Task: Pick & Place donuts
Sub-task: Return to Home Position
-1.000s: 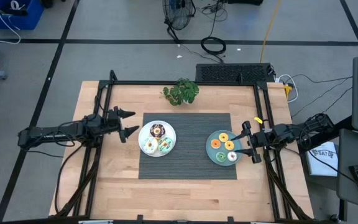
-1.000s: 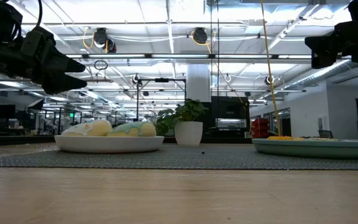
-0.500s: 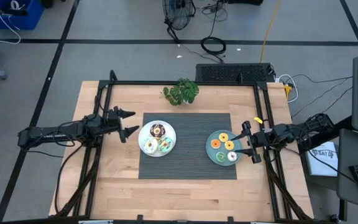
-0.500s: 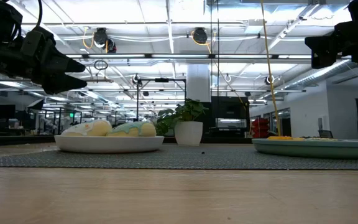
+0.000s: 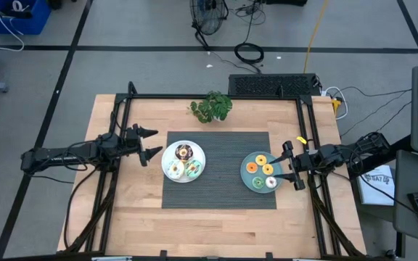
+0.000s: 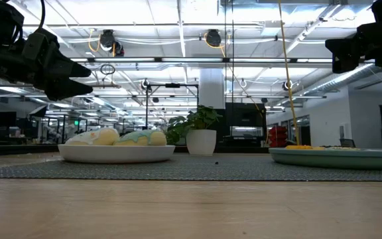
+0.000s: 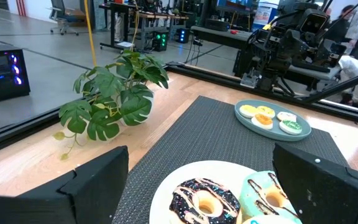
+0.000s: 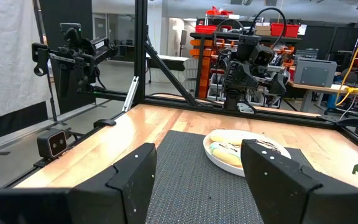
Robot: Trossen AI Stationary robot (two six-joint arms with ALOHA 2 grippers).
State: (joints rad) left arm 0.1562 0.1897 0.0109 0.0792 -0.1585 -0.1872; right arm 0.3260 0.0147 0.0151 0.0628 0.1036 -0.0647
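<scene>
Donuts (image 5: 184, 152) plated, between left gripper (image 5: 151, 143), right gripper (image 5: 292, 165)

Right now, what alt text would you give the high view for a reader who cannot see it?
From above, a wooden table with a dark mat holds a white plate of three large donuts and a teal plate of small donuts. The left tool and right tool hover open beside the plates, with a leafy plant behind the mat.
</scene>
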